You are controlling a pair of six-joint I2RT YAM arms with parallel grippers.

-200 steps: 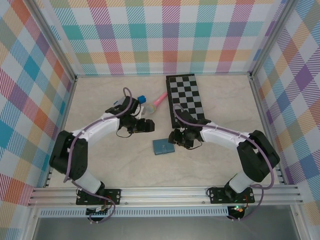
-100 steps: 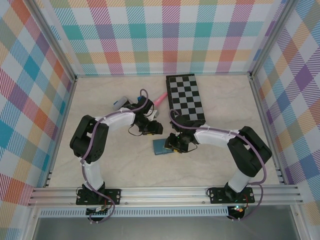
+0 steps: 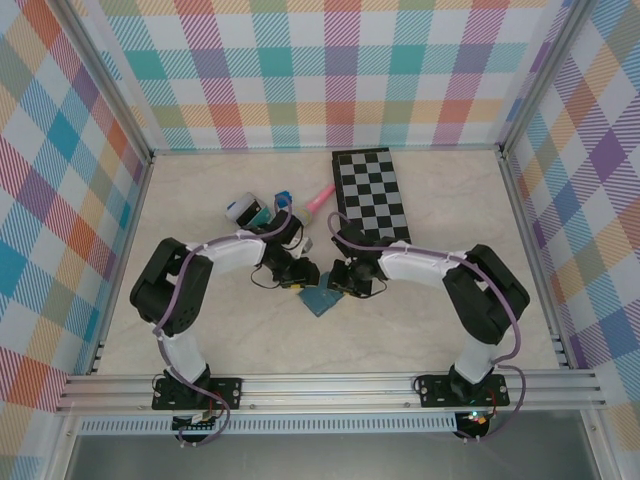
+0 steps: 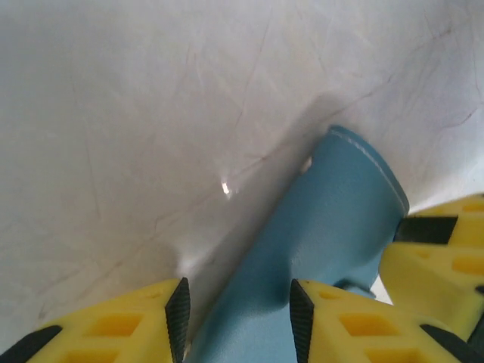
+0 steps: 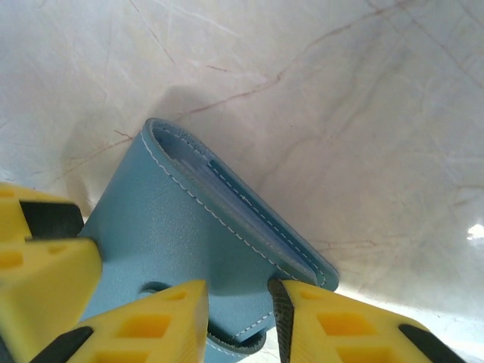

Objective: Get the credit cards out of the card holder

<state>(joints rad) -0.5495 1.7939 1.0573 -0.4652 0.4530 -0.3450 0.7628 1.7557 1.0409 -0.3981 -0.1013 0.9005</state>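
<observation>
Arms bolted at the near edge of the tabletop (image 3: 420,330) bend inward and meet near its middle. There the left end effector (image 3: 308,287) and the right end effector (image 3: 338,289) face each other, almost touching, with the card holder (image 3: 322,300) between them. The slate-blue holder sits turned cornerwise. In the left wrist view it runs up between the yellow fingers, which have narrowed onto it, and its far end is raised off the marble surface with a shadow under it. In the right wrist view the right fingers pinch the holder's near edge. Its white-stitched rim and a lighter inner layer point away, and the other end effector's yellow finger is just beside it. Farther back lie a pink stick-like item (image 3: 320,198) and a cluster of small objects (image 3: 250,211). The black-and-white chessboard (image 3: 372,195) lies toward the rear right.
</observation>
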